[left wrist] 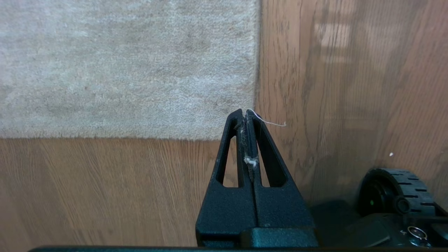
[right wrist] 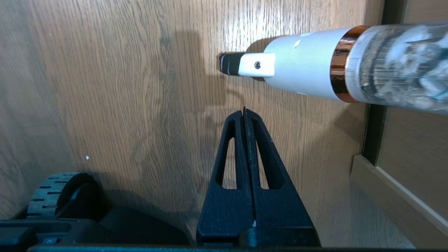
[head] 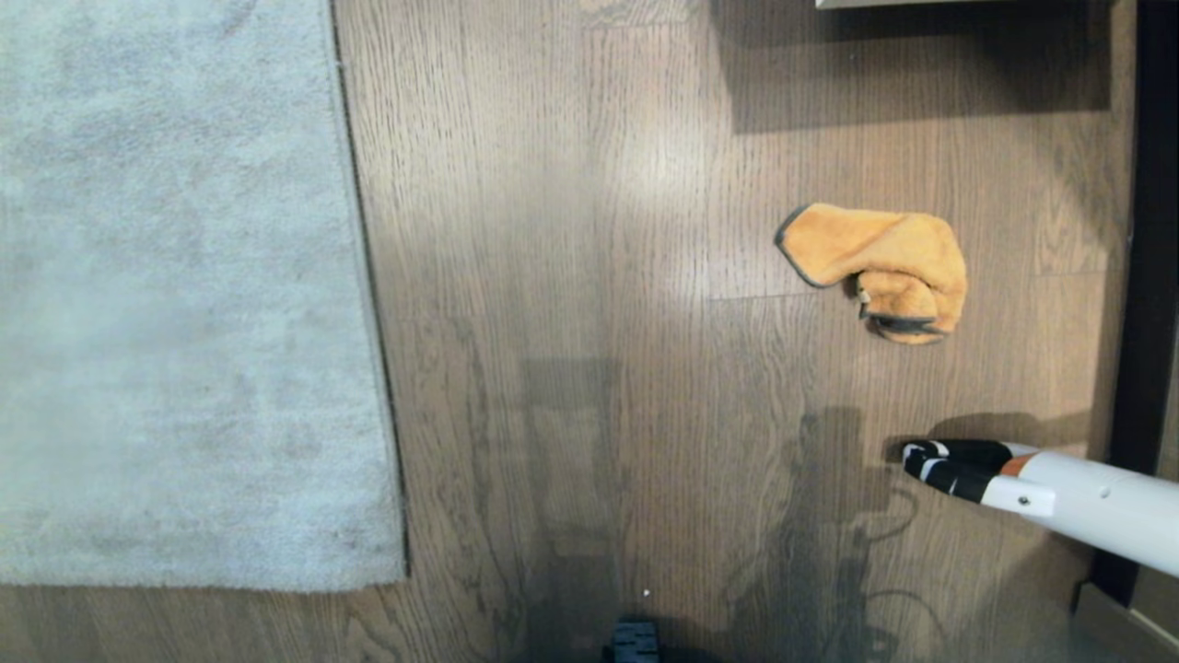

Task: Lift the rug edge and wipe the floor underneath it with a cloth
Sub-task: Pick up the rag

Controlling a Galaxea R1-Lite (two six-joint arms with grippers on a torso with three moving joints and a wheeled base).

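Observation:
The pale grey rug lies flat at the left, and its straight rug edge (head: pixel 368 276) runs down to a corner (head: pixel 401 575). To its right is the brown wood-plank floor (head: pixel 571 276). On that floor at the right lies the crumpled mustard-orange cloth (head: pixel 875 262) with dark trim, with nothing touching it. Neither gripper shows in the head view. My left gripper (left wrist: pixel 245 111) is shut above the floor by the rug corner, and the rug edge (left wrist: pixel 257 52) runs beyond it. Lint and a thread cling to its fingers. My right gripper (right wrist: pixel 244 110) is shut and empty above bare floor.
A white tube-shaped device (head: pixel 1059 493) with a black nozzle reaches out just above the floor below the cloth. It shows again close ahead of the right gripper (right wrist: pixel 308 70). A dark frame (head: pixel 1147 230) and a skirting board (right wrist: pixel 395 196) bound the right side. My base wheels (left wrist: pixel 395 190) are near.

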